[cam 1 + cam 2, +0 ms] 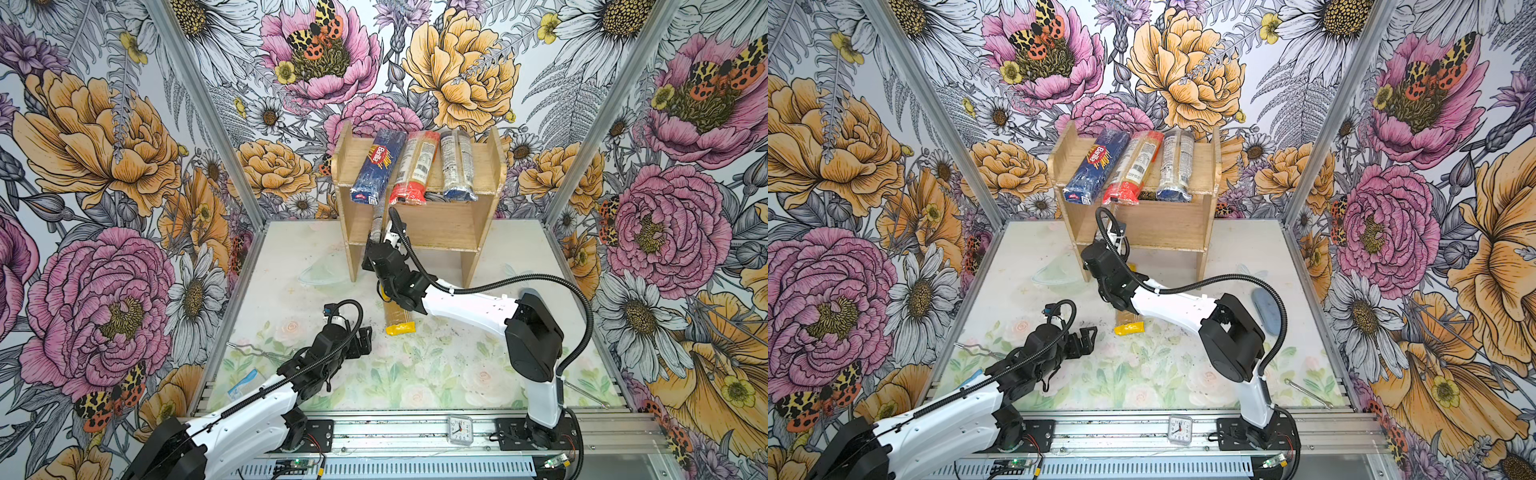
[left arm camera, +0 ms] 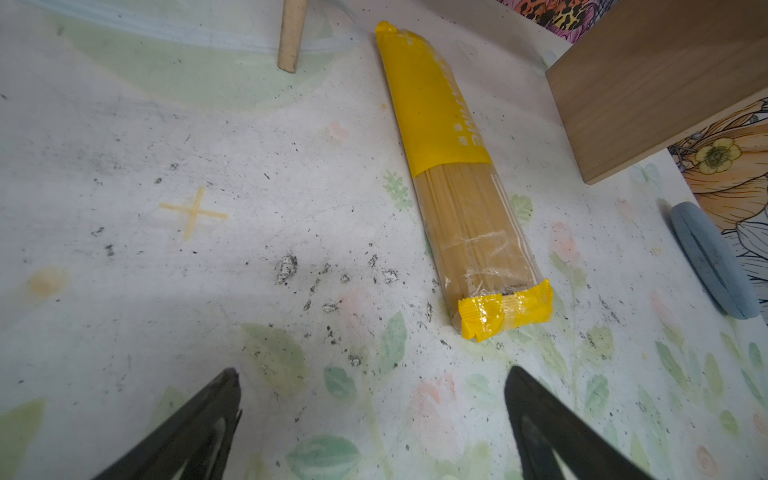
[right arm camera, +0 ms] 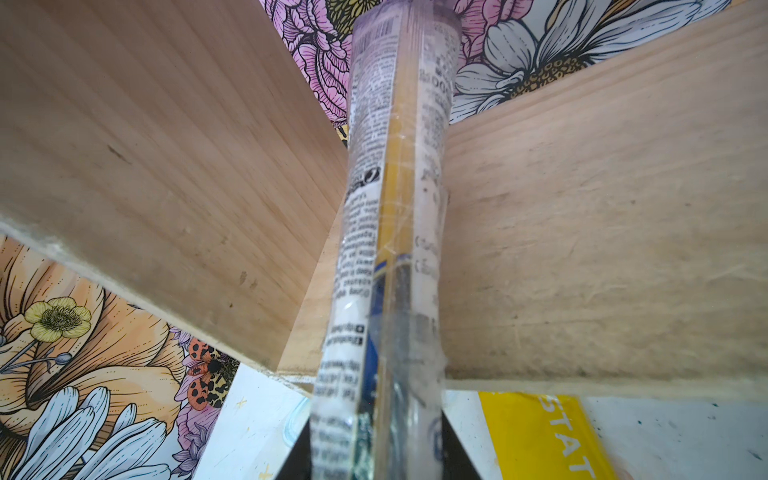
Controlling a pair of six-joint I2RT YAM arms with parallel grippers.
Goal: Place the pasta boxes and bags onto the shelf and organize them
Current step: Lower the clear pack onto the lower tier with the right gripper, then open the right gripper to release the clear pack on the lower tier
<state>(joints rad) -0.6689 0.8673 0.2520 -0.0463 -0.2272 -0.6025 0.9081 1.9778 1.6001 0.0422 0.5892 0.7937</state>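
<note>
Shelf (image 1: 449, 224) sits at the back of the desk (image 1: 478, 374). The slim grey-labelled bag (image 3: 395, 208) pokes into its lower tier, I think, hugging the left panel. Right tool (image 1: 379, 245) is clenched on it, so level it, slide deep, then let go. Left tool (image 2: 372, 378) gapes empty near the yellow-ended bag (image 2: 457, 187).

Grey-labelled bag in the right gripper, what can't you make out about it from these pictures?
- Far end of the grey-labelled bag: in a top view, hidden under the upper tier of the shelf.
- Grip of the right gripper: in the right wrist view, mostly behind the bag and cut off by the edge.
- Small print: in the right wrist view, blurred.
</note>
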